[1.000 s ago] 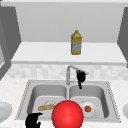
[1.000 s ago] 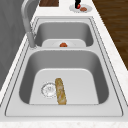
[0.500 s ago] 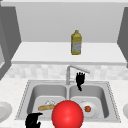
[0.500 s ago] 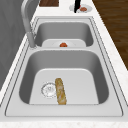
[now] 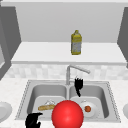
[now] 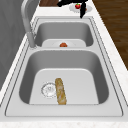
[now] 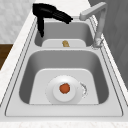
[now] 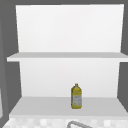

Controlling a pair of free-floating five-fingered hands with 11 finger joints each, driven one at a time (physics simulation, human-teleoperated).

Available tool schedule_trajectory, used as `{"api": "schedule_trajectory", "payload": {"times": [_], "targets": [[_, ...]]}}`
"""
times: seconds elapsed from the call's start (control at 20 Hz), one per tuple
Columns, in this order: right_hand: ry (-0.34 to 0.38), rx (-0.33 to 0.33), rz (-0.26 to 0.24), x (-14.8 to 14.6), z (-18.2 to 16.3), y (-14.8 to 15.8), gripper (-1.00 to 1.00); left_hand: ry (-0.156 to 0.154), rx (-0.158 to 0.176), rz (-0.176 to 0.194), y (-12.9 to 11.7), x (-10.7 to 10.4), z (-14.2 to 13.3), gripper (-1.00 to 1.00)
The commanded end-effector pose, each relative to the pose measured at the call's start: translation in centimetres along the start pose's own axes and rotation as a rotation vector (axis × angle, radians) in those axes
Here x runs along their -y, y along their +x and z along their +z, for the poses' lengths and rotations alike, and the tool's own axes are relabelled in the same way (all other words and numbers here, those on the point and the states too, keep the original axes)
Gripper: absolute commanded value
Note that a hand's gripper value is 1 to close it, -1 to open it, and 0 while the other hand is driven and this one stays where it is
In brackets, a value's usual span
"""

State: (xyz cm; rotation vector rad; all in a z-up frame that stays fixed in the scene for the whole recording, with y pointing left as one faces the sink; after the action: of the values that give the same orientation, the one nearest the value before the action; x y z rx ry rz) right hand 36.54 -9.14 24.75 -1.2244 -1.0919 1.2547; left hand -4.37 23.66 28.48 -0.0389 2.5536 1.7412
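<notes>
- The left hand [image 5: 32, 121] is seen at the front rim of the sink [image 5: 23, 103], before the left basin. In the right side view [image 7: 50, 12] its fingers are stretched out loosely toward the wall with the thumb hanging down, and nothing is held. It has not shifted over the last second.
- A bread loaf [image 5: 46, 107] is laid flat on the floor of the left basin, just beside the drain [image 6: 48, 89].
- A large red ball [image 5: 67, 115] is shown at the front of the sink, between the basins and just to the right of the left hand. Whether it is touched cannot be told.
- The right hand [image 5: 78, 84] has been lowered a little in the last half second. It is now placed just beside the faucet [image 5: 68, 72], above the inner edge of the right basin, with fingers straight, spread and empty.
- By that descent the gap to the plate [image 5: 94, 113] below has been narrowed, though hand and plate are still well apart.
- The plate is white, round and set flat on the floor of the right basin. A small orange-red fruit [image 7: 64, 88] is carried at its middle.
- A yellow bottle [image 5: 76, 43] is stood upright on the shelf above.
</notes>
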Motion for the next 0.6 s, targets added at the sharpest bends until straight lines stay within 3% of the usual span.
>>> {"api": "schedule_trajectory", "payload": {"times": [0.0, 0.15, 0.55], "targets": [[0.026, 0.044, 0.005, 0.3, -2.4, -0.4, -1.00, 0.000, 0.000, 0.000, 0.0, 0.0, 0.0, 0.00], [0.073, 0.055, 0.004, 0.1, -4.2, -0.4, -1.00, 0.000, 0.000, 0.000, 0.0, 0.0, 0.0, 0.00], [0.113, 0.057, 0.000, 0.4, -10.1, -0.9, -1.00, 0.000, 0.000, 0.000, 0.0, 0.0, 0.0, 0.00]]}}
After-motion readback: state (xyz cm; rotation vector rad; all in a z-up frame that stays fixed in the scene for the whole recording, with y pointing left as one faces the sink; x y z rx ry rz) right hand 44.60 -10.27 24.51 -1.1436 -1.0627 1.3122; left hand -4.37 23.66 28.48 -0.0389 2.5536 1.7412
